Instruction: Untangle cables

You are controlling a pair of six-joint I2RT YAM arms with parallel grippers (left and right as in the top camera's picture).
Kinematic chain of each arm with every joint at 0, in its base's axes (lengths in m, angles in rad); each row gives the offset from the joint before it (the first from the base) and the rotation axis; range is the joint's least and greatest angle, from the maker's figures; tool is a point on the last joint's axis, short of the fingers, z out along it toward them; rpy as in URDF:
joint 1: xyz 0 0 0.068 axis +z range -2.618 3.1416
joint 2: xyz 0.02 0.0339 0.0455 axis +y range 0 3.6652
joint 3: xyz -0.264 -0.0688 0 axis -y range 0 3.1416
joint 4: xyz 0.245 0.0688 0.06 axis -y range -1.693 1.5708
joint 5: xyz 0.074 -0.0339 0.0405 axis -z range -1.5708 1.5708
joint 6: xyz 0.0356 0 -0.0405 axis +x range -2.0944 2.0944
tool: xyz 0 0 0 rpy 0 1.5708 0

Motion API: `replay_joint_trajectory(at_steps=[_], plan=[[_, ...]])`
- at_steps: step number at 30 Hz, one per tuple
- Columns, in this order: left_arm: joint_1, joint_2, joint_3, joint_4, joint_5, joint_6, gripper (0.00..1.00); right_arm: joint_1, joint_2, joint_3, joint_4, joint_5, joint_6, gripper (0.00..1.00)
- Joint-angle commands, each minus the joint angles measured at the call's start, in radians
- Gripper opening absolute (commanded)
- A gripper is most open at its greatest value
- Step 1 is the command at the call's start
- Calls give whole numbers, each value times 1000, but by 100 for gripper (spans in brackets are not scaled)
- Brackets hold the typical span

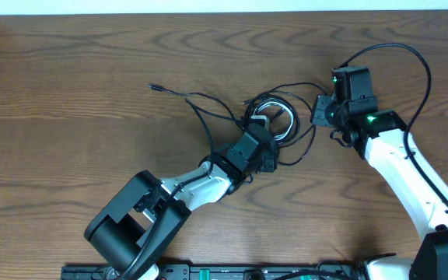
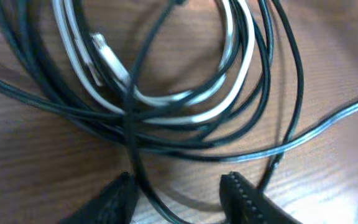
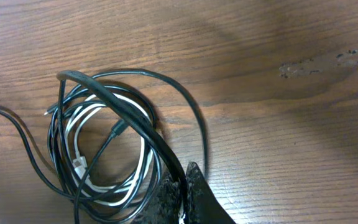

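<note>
The tabletop (image 1: 68, 117) is dark brown wood with a strong wavy grain. A pale strip (image 1: 208, 5) borders it at 12 o'clock, and a black rail (image 1: 232, 272) runs along the 6 o'clock edge. The right wrist view shows a pale scuff mark (image 3: 322, 65) on the wood at 2 o'clock.

The black cable (image 2: 130, 134) and the white cable (image 2: 70, 43) lie together in one tangled coil on the tabletop, slightly right of centre. The white loops sit inside the black loops, and a white plug (image 3: 79, 163) rests within the coil. One loose black end (image 1: 155, 87) trails toward 10 o'clock.

The left hand (image 2: 179, 199) reaches the coil from 7 o'clock. Its fingers stand apart, with a single black strand passing between them.

The right hand (image 3: 180, 190) sits at 3 o'clock of the coil. Its fingers are together, clamped on a raised strand of the black cable.
</note>
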Motion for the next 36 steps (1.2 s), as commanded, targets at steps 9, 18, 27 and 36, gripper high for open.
replay_joint_trajectory(at_steps=[9,18,27,36], plan=[[34,-16,9,-53,-53,4,8,1,-3,4,-12,-19,16,1],[274,-343,9,-382,-35,96,7,-10,-3,4,-63,137,16,1],[735,-778,9,-644,76,211,8,-58,-35,26,-14,-32,-44,1],[726,-700,9,-643,278,206,8,-60,-62,34,-57,-12,-35,1]])
